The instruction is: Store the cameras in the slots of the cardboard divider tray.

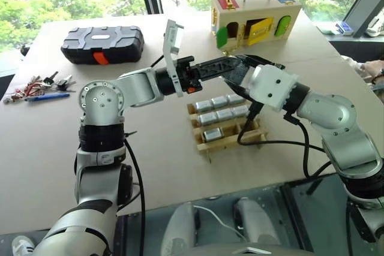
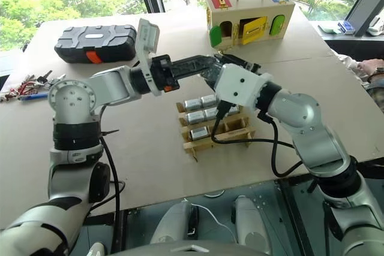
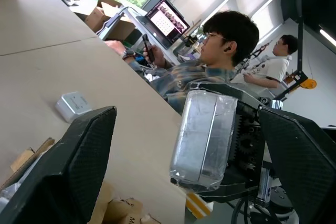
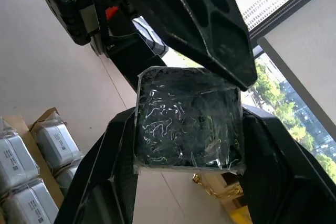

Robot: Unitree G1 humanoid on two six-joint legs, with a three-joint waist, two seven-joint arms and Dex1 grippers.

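the right gripper [image 4: 186,182] is clamped on one camera [image 4: 188,121], held in the air above the cardboard divider tray [image 1: 231,141]. the left gripper [image 3: 189,171] reaches in level with its fingers spread to either side of that camera, not yet closed on it. five more cameras [image 1: 223,115] sit in the tray's slots, so six in all

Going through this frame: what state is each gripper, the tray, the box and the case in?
Left gripper: open, fingers either side of the camera.
Right gripper: shut on the camera, in the air.
Tray: partly filled, some front slots empty.
Wooden box: yellow door open.
Black case: closed.
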